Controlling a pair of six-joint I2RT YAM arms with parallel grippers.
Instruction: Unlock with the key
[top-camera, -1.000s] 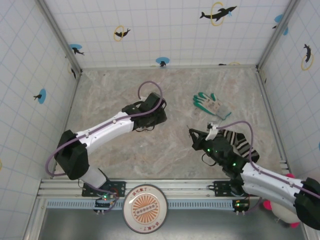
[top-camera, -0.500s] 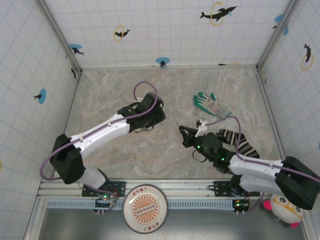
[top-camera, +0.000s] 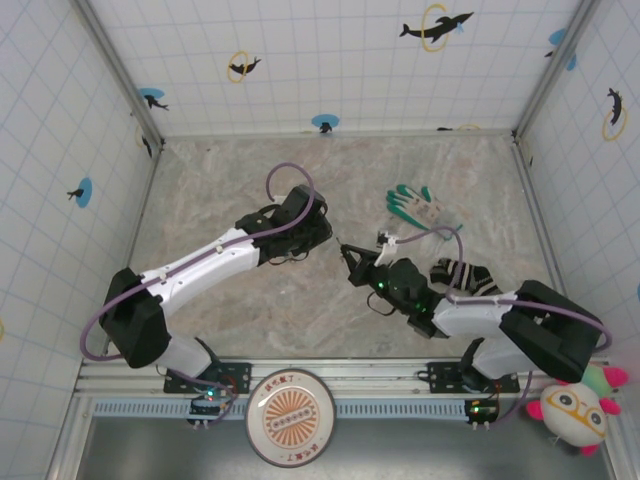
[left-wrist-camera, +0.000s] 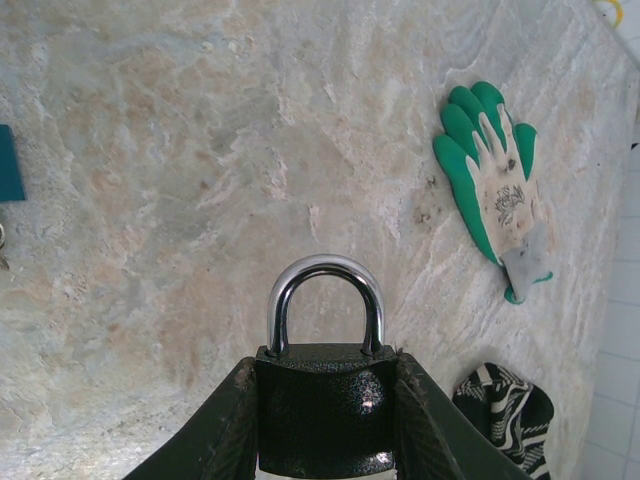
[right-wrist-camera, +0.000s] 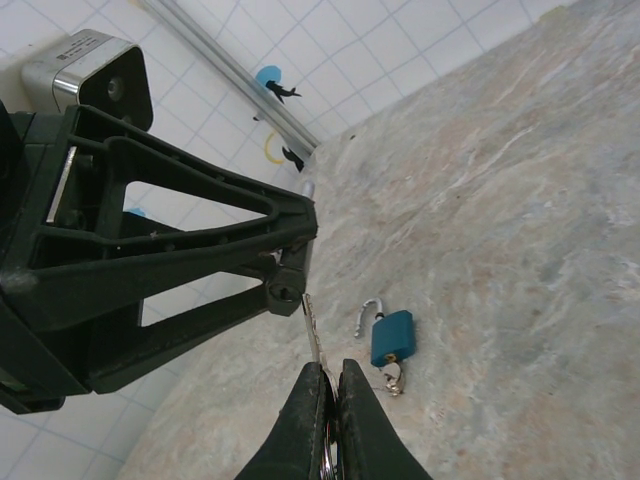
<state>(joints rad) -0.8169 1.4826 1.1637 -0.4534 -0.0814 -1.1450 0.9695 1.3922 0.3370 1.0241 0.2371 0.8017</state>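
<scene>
My left gripper (left-wrist-camera: 325, 400) is shut on a black padlock (left-wrist-camera: 323, 420) with a silver shackle, which points away from the wrist. In the top view this gripper (top-camera: 320, 232) hangs over the middle of the floor. My right gripper (right-wrist-camera: 330, 378) is shut on the key (right-wrist-camera: 311, 325), a thin silvery blade sticking out past the fingertips. The blade's tip is still a little short of the black padlock (right-wrist-camera: 285, 290). From above, the right gripper (top-camera: 350, 257) faces the left one, close by.
A blue padlock (right-wrist-camera: 391, 337) with an open shackle and a small key ring lies on the marble floor. A green-and-white glove (top-camera: 424, 208) and a striped sock (top-camera: 465, 275) lie to the right. Tiled walls enclose the floor on three sides.
My right arm has swung left across the floor, bringing the key closer to the padlock. The left arm shifted slightly at first, then held still with the padlock.
</scene>
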